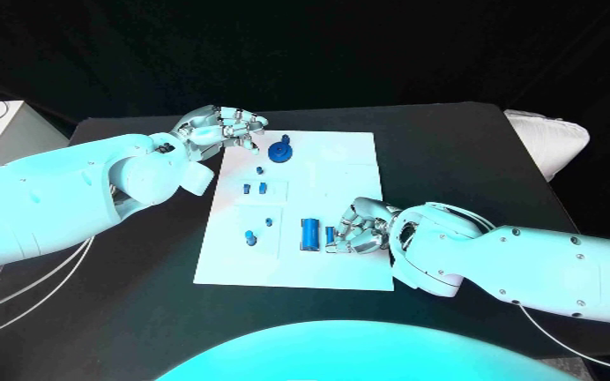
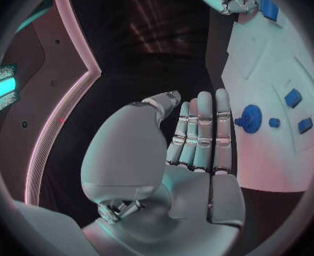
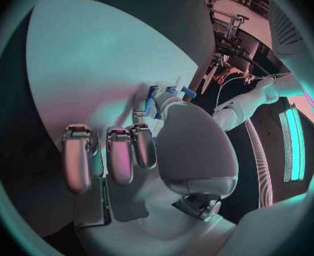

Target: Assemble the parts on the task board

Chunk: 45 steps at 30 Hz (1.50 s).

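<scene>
The white task board [image 1: 343, 156] lies mid-table with several blue parts on it. My left hand [image 1: 226, 127] hovers at the board's far left corner, fingers partly bent and side by side [image 2: 199, 131], holding nothing. Just off its fingertips stands a round blue part [image 1: 281, 149] [image 2: 251, 118]. My right hand [image 1: 362, 227] hovers over the board's near right area, where its thumb and a finger are closed beside a small blue part [image 1: 331, 235] [image 3: 151, 99]. Beside that lies a long blue part [image 1: 309, 234]. Small blue pieces [image 1: 256, 189] and a blue peg [image 1: 250, 238] sit on the left half.
The black table [image 1: 457, 160] surrounds the board. A white padded object [image 1: 553, 138] lies at the table's right edge. A pale box [image 1: 16, 125] stands off the far left corner.
</scene>
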Each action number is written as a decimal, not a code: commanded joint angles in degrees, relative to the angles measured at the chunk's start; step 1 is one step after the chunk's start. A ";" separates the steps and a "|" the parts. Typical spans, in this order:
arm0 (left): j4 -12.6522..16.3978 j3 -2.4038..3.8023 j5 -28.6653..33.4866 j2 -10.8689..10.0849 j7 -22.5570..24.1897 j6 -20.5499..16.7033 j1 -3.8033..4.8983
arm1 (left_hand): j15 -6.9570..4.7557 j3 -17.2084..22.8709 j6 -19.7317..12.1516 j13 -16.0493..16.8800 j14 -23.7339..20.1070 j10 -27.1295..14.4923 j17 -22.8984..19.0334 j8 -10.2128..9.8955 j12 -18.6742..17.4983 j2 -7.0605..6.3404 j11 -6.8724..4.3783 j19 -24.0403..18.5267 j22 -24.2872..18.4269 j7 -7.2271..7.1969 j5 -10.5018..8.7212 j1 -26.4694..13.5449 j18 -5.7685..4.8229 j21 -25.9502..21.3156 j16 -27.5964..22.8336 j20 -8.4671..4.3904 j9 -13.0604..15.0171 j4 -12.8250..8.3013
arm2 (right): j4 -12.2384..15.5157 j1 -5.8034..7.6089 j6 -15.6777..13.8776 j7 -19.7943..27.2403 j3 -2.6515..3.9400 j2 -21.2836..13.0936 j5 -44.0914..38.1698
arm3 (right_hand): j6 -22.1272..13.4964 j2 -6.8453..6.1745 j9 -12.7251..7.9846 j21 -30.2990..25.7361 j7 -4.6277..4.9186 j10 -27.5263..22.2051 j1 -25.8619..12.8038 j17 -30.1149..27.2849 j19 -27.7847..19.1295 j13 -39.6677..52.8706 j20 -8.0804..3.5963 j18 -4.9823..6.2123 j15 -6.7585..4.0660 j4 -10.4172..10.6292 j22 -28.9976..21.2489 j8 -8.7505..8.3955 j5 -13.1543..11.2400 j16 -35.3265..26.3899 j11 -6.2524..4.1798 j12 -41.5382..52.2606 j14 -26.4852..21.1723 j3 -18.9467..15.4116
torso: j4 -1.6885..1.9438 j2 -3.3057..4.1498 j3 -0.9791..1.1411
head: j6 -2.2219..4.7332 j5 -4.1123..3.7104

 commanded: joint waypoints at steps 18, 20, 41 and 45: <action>-1.36 0.02 1.52 1.07 1.27 0.10 -0.68 | 0.32 -0.03 -0.37 -0.10 -0.13 -0.20 0.03 -0.40 0.11 -0.19 0.14 0.66 -0.20 0.09 0.23 0.26 0.79 -0.36 -0.18 -0.06 -0.11 0.33 | -0.89 2.15 -7.64 13.84 0.22 -4.31 6.88 | -5.54 4.33 -0.65 -5.65 2.20 0.83 -9.86 10.36 2.24 8.46 0.70 0.46 1.01 3.03 12.14 -2.12 -2.55 -1.83 1.68 -4.38 4.72 -23.27 | -0.81 -1.90 -0.30 | 0.00 0.53; -1.78 0.02 2.24 1.36 1.66 -0.24 -0.81 | 0.32 -0.03 -0.44 -0.11 -0.14 -0.22 0.03 -0.43 0.11 -0.22 0.15 0.67 -0.21 0.11 0.23 0.29 0.79 -0.38 -0.18 -0.06 -0.12 0.32 | -2.43 2.65 -8.69 17.85 0.32 -4.29 10.91 | -6.57 6.14 -0.94 -7.66 2.68 0.32 -8.03 10.10 1.54 7.99 1.01 0.83 1.38 2.87 11.62 -2.93 -2.47 -2.07 2.12 -5.38 4.64 -23.23 | -1.00 -2.32 -0.41 | 0.00 0.85; -11.64 0.07 9.37 8.50 15.77 -10.39 -1.77 | 4.32 3.42 -3.05 -5.34 -7.99 0.57 -9.23 -1.87 -17.08 -0.89 3.00 -6.28 -7.82 0.41 0.28 2.00 0.48 -14.51 -22.54 3.99 -1.91 1.05 | -29.56 5.08 -7.26 47.06 2.98 4.42 53.76 | -11.48 5.47 -7.58 -76.62 7.16 -24.16 16.38 -40.37 -27.56 -54.29 8.41 8.55 8.62 2.59 -22.37 -9.05 0.17 -62.59 8.16 -70.25 -25.41 -6.28 | -1.74 -4.91 -0.57 | 3.35 3.07; -10.69 0.06 6.09 7.93 11.02 -7.40 -1.74 | -3.39 -28.22 -47.29 -8.80 -54.15 -46.50 -22.33 -23.09 -43.76 9.80 -7.17 -46.38 -23.60 -10.72 -11.56 -26.20 -9.70 -50.97 -60.97 -9.73 -14.50 -7.44 | -28.20 4.94 -10.12 40.97 3.12 3.86 44.65 | -61.51 9.67 -27.55 -84.62 -2.70 -84.05 -14.13 -74.91 -84.00 -74.93 -2.07 -1.71 4.31 -13.87 -74.91 -23.91 -5.50 -87.77 1.22 -80.78 -84.02 -19.59 | -1.69 -4.62 -0.79 | 2.60 2.70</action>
